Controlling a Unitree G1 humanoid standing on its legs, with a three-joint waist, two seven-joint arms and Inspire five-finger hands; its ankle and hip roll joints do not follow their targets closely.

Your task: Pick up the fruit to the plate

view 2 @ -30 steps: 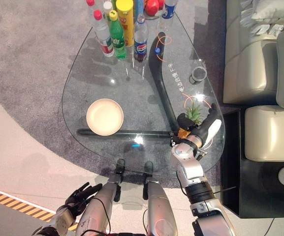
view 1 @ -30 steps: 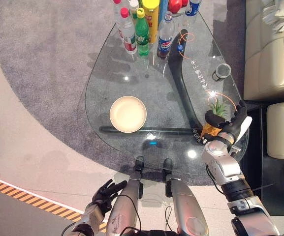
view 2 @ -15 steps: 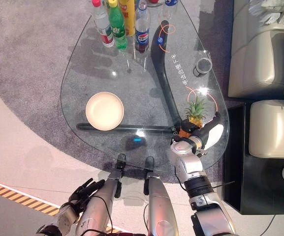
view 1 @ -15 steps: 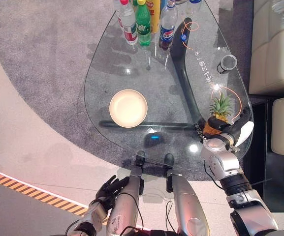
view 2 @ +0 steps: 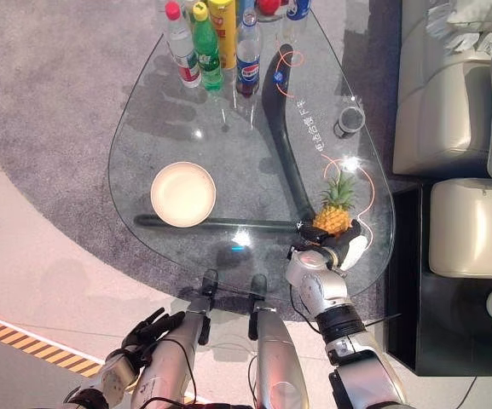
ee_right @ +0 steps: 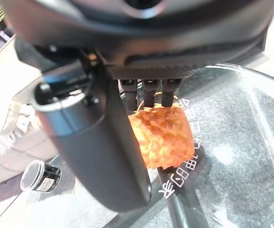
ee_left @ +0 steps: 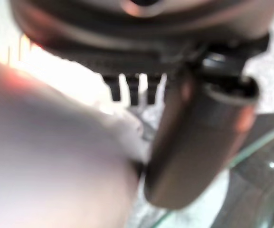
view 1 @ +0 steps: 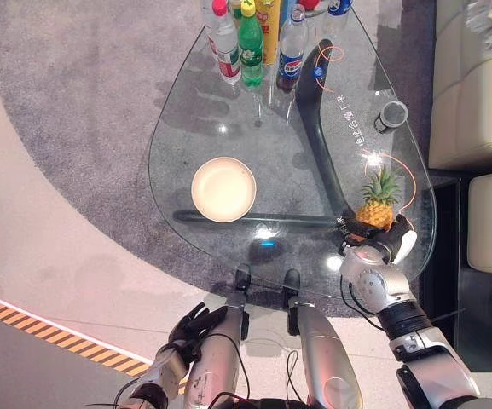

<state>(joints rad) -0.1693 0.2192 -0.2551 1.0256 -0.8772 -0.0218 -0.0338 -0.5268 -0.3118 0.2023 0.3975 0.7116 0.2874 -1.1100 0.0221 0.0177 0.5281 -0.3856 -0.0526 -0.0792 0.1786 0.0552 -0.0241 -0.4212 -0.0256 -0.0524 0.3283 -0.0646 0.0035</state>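
A small pineapple [view 1: 377,207] with a green crown stands upright near the right end of the glass table [view 1: 254,145]. My right hand [view 1: 380,249] sits at its base on the near side and is open. Dark fingers lie at the fruit's left and the white-covered thumb at its right. In the right wrist view the orange pineapple [ee_right: 165,135] shows just past the straight thumb [ee_right: 94,147]. The cream plate [view 1: 223,188], with nothing on it, lies left of the table's middle. My left hand [view 1: 188,328] hangs open, about level with the table top, off the table.
Several drink bottles [view 1: 250,38] stand at the table's far end. A small dark cup [view 1: 390,115] sits at the right rim. Beige sofa seats [view 1: 476,85] flank the table on the right, with a black gap beside them. Grey carpet lies under the table.
The camera has shifted. My right hand has drawn back towards the near edge, uncovering more of the pineapple, which stays where it stood. The left hand still hangs off the table.
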